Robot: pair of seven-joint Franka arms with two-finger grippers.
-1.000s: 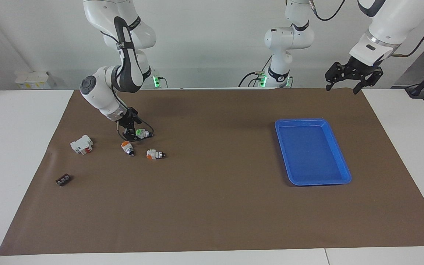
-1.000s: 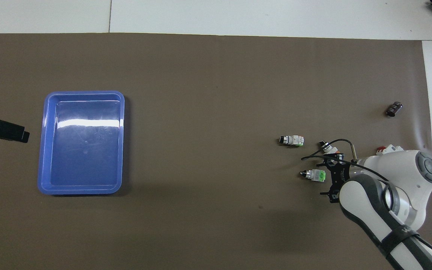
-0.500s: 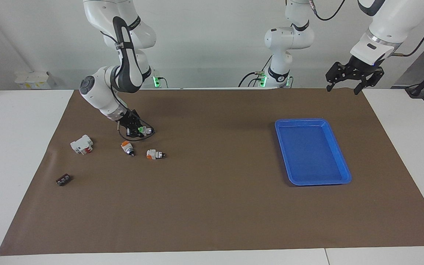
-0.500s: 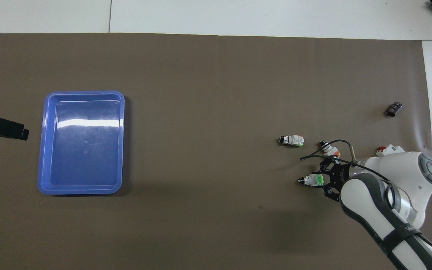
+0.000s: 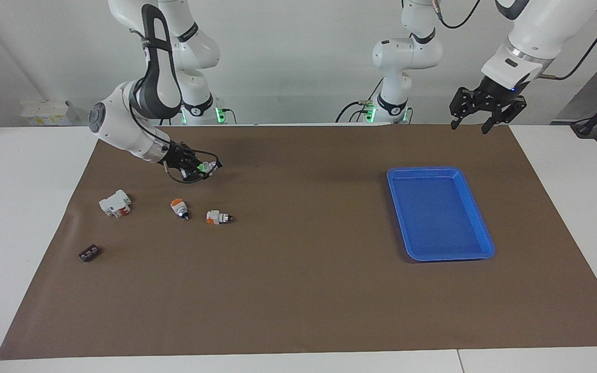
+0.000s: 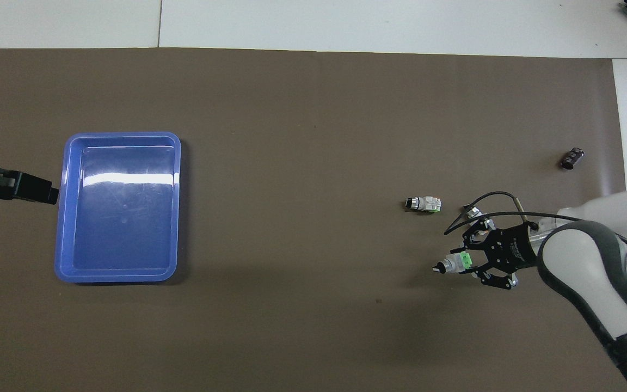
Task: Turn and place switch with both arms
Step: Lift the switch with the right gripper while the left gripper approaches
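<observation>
So my right hand [image 5: 206,168] is clamped on the tiny white switch with the bright green block end and black-and-silver knob tip [image 5: 206,166], lifted over the brown mat near the two orange-ended switches [image 5: 219,217]. I'd carry it level, knob out, for my left hand [image 5: 486,106], which hangs up by the blue plastic tray [image 5: 407,176], fingers spread. Can't make out how deep my fingertips sit on the green end.
</observation>
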